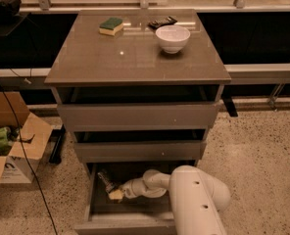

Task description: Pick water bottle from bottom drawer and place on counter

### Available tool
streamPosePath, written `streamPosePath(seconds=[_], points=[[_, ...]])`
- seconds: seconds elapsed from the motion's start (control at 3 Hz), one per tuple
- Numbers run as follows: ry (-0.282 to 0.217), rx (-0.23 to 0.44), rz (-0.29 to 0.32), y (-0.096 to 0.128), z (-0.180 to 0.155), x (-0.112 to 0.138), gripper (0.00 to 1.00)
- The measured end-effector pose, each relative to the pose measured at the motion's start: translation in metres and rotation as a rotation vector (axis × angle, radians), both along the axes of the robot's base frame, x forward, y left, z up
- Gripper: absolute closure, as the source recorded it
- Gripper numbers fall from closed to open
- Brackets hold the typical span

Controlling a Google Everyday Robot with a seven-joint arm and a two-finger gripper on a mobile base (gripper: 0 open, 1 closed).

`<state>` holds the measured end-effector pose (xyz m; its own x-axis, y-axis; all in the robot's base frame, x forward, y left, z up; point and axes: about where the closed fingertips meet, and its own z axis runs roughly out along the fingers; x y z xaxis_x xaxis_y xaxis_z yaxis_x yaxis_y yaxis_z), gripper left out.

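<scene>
arm enters from the lower right of the frame: a bulky white link in the foreground, bending at a slimmer wrist section that reaches left and down into the open bottom drawer. gripper sits low inside the drawer, left of centre, its pale tip pointing toward the drawer's left wall. cannot tell whether the gripper is open or closed; its end is small and dim in the shadow. water bottle lies in the drawer just above and left of the gripper tip, angled, its lower end touching or nearly touching the tip; contact not resolvable. counter in the upper middle of the frame carries a white bowl at upper right, a green-and-yellow sponge at upper left, and a dark flat object behind the bowl. the two upper drawers stand slightly open. cardboard box on the floor at left edge.
</scene>
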<state>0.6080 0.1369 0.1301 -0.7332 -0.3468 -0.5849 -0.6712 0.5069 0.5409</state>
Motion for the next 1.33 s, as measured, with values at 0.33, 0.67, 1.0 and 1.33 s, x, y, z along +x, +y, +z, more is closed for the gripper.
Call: streamPosePath(seconds=[0.33,0.67,1.0,1.33], points=[[-0.009,0.001,-0.004,0.002,0.010,-0.002,0.89],[-0.090,0.009,-0.020,-0.011,0.054,0.002,1.00],[-0.180,-0.058,-0.037,-0.061,0.112,0.007,1.00],[-0.151,-0.145,0.035,-0.087,0.159,-0.022,1.00]])
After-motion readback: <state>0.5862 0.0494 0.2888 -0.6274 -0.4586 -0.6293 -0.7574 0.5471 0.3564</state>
